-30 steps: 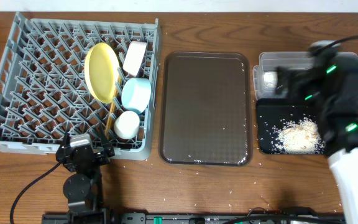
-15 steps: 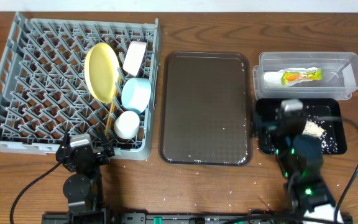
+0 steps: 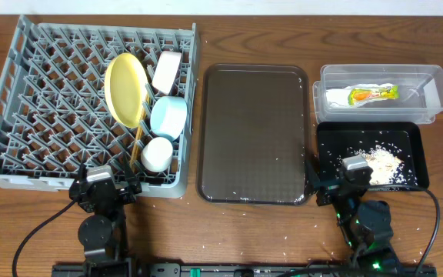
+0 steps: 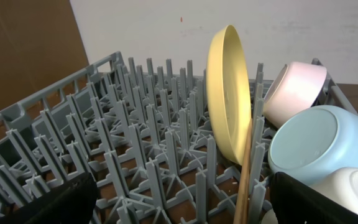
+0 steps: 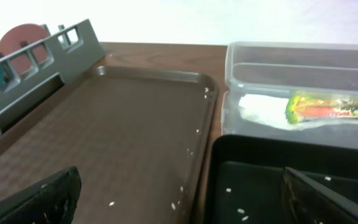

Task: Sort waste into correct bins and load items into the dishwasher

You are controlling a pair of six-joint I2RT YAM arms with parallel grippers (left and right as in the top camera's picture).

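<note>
Right gripper (image 3: 343, 187): above the black tray's near left corner; jaws wide apart, empty.
Left gripper (image 3: 104, 187): near edge, at the dish rack (image 3: 21, 92); jaws wide apart, empty.
Wrapper (image 3: 364, 95): in clear tub (image 3: 433, 77), far right corner.
Rice scraps (image 3: 381, 160): in black tray.

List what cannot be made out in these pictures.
- Thin wooden chopsticks: left wrist view, lower ends cut off by the bottom edge.
- Round white bowl: left wrist view, cut off by the right edge.
- Glossy black rectangular tray: right wrist view, near part cut off by the bottom edge.
</note>
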